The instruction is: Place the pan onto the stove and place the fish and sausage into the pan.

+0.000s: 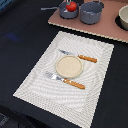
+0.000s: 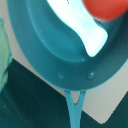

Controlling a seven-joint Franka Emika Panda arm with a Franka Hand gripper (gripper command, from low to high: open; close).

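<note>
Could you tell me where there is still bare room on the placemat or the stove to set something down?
The placemat is bare at its margins around the plate, knife and fork. The stove is crowded: pan, pot; only its front strip is free.

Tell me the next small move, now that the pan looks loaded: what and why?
Probably lift the arm straight up and away. The pan already sits on the stove, and the wrist view shows the fish and the sausage inside it. The gripper itself is out of view.
</note>
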